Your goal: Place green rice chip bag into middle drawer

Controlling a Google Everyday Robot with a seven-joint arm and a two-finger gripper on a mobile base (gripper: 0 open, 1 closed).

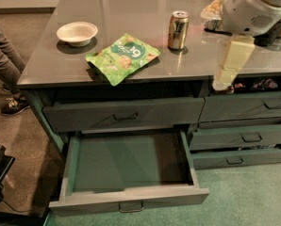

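The green rice chip bag (pixel 122 56) lies flat near the front edge of the grey countertop (pixel 131 8), left of the middle. Below it the middle drawer (pixel 126 199) stands pulled out, and its green inner tray holds nothing. My gripper (pixel 221 83) hangs down from the white arm (pixel 253 6) at the right, over the counter's front edge. It is to the right of the bag and apart from it, with nothing seen in it.
A white bowl (pixel 77 32) sits left of the bag and a drink can (pixel 178 29) right of it. The top drawer (pixel 126 116) is closed. Narrower drawers (pixel 246 107) stack at the right. A person's leg and shoe (pixel 6 74) stand at the left.
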